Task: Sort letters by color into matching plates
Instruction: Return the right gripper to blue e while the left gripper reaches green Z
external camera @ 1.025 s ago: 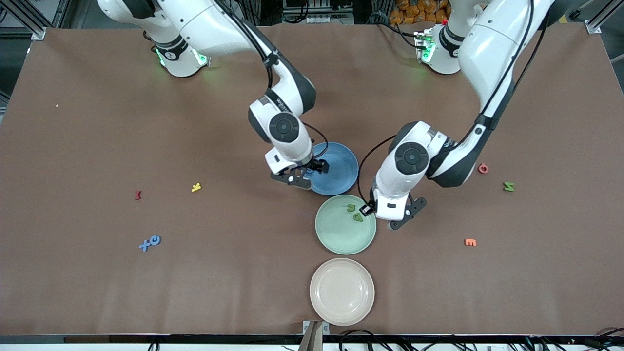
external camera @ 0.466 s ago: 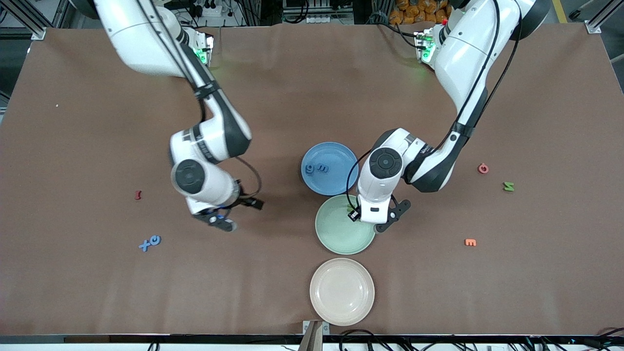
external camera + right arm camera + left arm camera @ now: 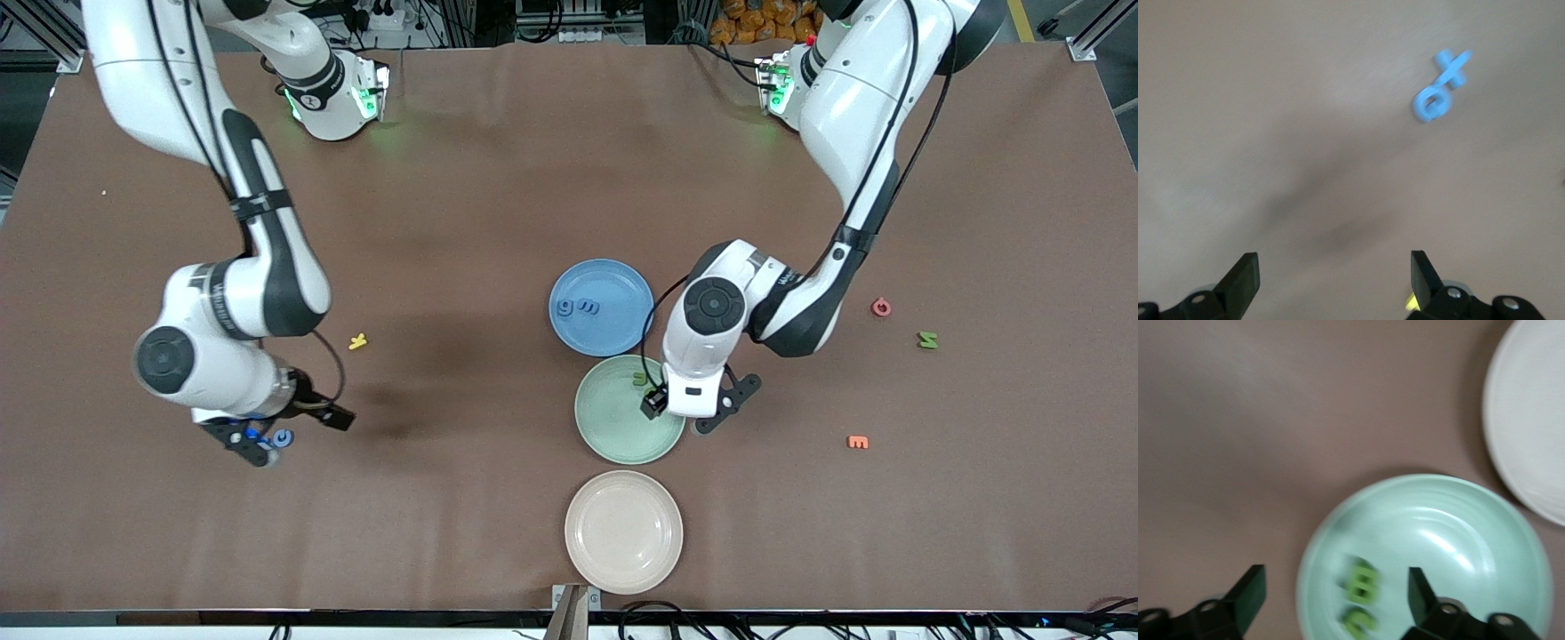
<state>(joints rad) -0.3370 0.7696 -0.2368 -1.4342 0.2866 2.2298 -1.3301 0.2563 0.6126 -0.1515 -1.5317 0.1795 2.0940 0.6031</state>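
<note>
Front view: the left arm reaches down from its base, elbow bent, with the left gripper (image 3: 680,411) over the rim of the green plate (image 3: 613,427), which lies nearer the camera than the blue plate (image 3: 613,331). One green letter (image 3: 639,379) shows on the green plate beside the wrist; two blue letters (image 3: 576,308) lie side by side in the blue plate. The right arm stretches toward its own end of the table, and the right gripper (image 3: 267,440) hangs over a blue letter pair (image 3: 282,437), partly covered by the fingers. A yellow letter (image 3: 357,341) lies near; a cream plate (image 3: 624,532) sits nearest the camera. Left wrist view: fingers (image 3: 1250,592) spread wide, holding nothing, two green letters (image 3: 1359,600) stacked in line between them on the green plate. Right wrist view: fingers (image 3: 1245,279) released, empty; the blue pair (image 3: 1441,87), touching, runs diagonally.
</note>
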